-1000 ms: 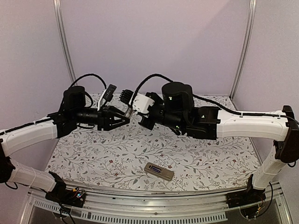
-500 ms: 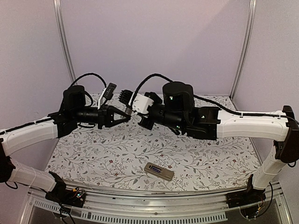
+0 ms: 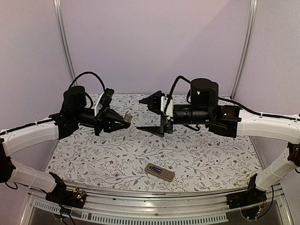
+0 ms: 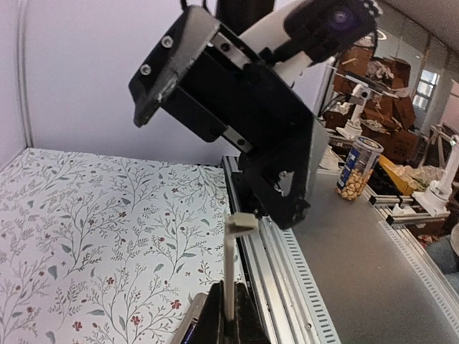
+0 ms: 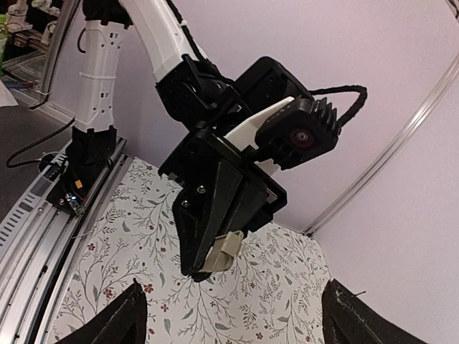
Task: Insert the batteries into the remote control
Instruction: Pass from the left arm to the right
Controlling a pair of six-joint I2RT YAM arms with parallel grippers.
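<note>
1. From where I stand, the left tool is raised above the counter, left of the middle, and points towards the other arm.
2. Its jaws are pressed together on a thin tan piece. The piece is flat, with a small lip at its free end, and it sticks straight out past the tips. I cannot tell for sure what the part is.
3. The right tool faces it from the other side at about the same height. Its jaws are spread wide, one finger high and one low, and nothing is between them.
4. The tan piece is close to the right tool's fingers but clear of them. The two tools do not touch.
5. The remote control lies flat on the flowered sheet near the front edge of the counter, roughly in the middle and slightly slanted. It is well below both tools. Its greyish-tan side faces up, with a dark patch along the middle.
6. Neither tool touches the remote control.
</note>
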